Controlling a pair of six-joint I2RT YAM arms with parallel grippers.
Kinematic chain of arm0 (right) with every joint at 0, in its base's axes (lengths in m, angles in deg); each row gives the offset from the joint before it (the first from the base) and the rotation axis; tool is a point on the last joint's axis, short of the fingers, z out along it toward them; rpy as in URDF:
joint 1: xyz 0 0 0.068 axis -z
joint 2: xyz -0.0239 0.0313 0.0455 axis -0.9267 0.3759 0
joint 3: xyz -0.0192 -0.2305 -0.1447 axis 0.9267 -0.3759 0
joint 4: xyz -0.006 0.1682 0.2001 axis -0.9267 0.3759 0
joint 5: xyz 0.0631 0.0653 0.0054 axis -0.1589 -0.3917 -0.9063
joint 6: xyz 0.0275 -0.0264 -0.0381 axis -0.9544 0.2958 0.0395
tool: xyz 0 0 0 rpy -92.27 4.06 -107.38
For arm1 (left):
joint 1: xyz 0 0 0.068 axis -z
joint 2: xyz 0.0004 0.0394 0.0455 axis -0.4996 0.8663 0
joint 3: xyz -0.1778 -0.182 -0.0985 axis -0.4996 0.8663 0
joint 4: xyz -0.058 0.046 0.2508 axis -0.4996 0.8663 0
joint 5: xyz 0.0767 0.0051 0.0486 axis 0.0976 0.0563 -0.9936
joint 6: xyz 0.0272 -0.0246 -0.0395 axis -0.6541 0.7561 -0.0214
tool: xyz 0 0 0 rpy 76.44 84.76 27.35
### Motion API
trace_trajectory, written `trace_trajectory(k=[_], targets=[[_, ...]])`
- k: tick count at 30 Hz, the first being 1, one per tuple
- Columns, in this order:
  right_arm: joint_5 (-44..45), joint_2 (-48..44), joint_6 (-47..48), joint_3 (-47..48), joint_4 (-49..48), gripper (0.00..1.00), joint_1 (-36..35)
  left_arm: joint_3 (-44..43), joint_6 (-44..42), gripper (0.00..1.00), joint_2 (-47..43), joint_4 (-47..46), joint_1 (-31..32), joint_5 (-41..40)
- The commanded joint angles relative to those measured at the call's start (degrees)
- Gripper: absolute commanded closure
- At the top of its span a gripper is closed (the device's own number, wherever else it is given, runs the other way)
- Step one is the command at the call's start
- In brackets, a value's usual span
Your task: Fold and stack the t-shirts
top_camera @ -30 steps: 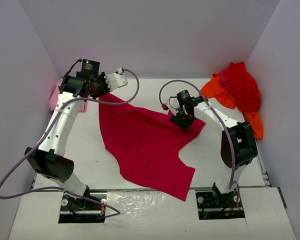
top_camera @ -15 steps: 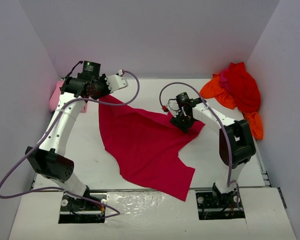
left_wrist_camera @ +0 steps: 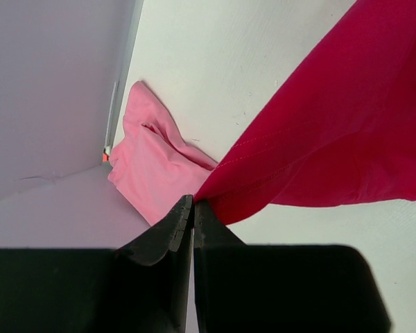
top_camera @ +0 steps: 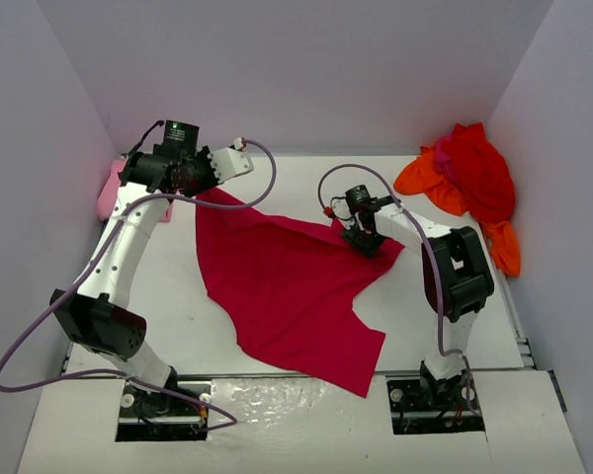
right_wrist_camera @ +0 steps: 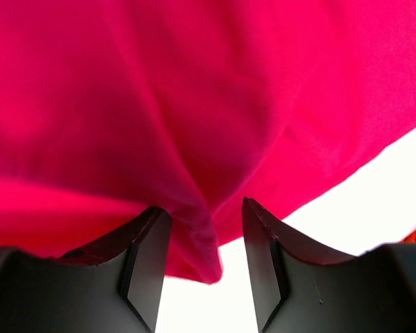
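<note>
The left gripper (left_wrist_camera: 193,201) stays pinched on the crimson shirt's (top_camera: 287,286) corner while the right gripper (right_wrist_camera: 204,208) has narrowed around a fold, seemingly not yet clamped, so spreading waits.

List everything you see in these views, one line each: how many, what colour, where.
crimson-magenta t-shirt: one, crimson-magenta, spread over the table's middle.
light pink t-shirt: one, light pink, bunched at the left wall.
red t-shirt: one, red, heaped in the far right corner.
orange t-shirt: one, orange, same heap, beside the red t-shirt.
table: one, white, under everything.
walls: three, pale grey, around the table.
left gripper: one, black, shut on the crimson-magenta t-shirt's edge.
right gripper: one, black, jaws apart around a fold of it.
</note>
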Motion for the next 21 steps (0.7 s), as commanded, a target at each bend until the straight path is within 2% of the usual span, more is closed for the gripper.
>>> trace_trajectory(k=[1,3,5,7,15,21], targets=[[8.0,0.1,-2.4,2.4,-4.1,0.60,1.1,-2.7,-0.7,1.00,-3.2,-1.1,-0.4,0.6],[10.6,0.6,-3.3,2.9,-5.0,0.64,1.6,-3.1,-0.7,1.00,-3.3,-0.9,-0.4,0.5],[11.4,0.8,-3.8,3.7,-5.2,0.73,2.5,-3.6,-0.8,1.00,-3.3,-0.6,-0.4,0.2],[11.5,0.3,-4.0,4.1,-5.1,0.76,3.2,-3.7,-1.1,1.00,-3.6,-0.5,-0.4,-0.2],[1.4,-1.1,-2.5,3.3,0.5,0.73,4.9,-4.3,-1.3,1.00,-3.8,0.0,-1.5,0.0],[-0.5,-0.8,-2.1,2.5,2.4,0.71,4.9,-4.6,-1.3,1.00,-3.8,0.0,-1.6,-0.4]])
